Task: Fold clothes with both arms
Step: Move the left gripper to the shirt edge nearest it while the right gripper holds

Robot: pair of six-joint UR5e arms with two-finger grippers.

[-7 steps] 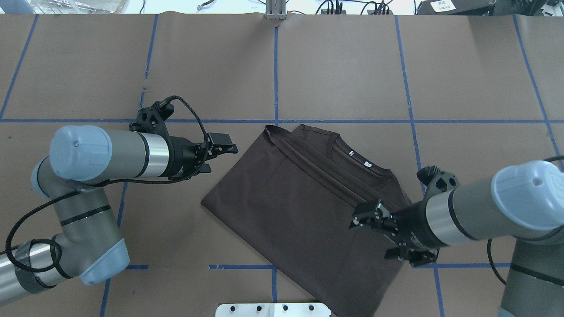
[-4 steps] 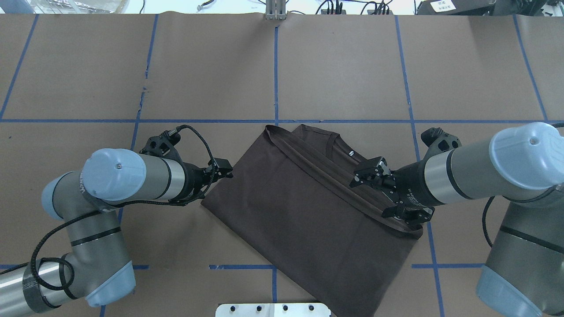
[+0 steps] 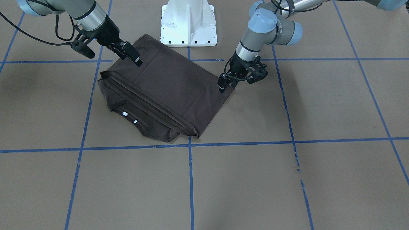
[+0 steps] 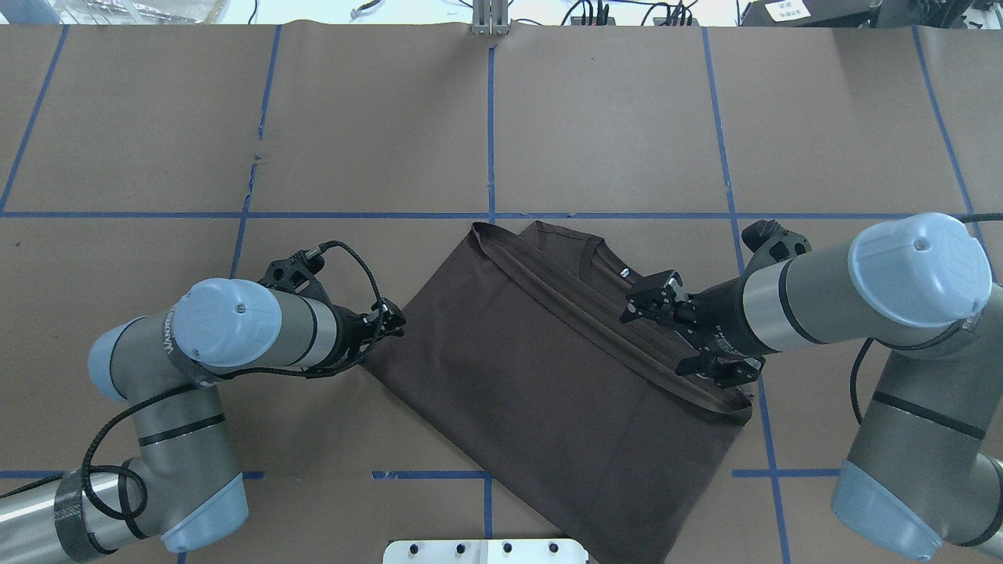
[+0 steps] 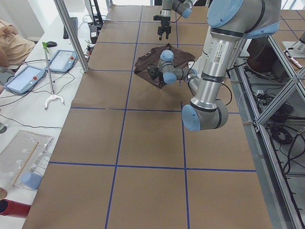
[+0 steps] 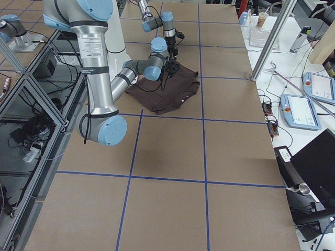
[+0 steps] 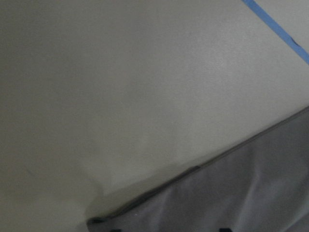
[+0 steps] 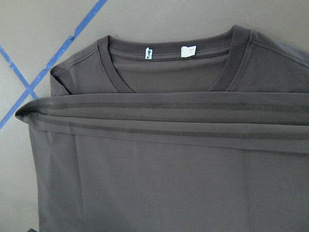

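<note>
We see L hand parted at T-shirt corner | R hand wide apart over fold | surface stretches well beyond.

The T-shirt is matt brown cloth on a matt paper-covered table.
</note>
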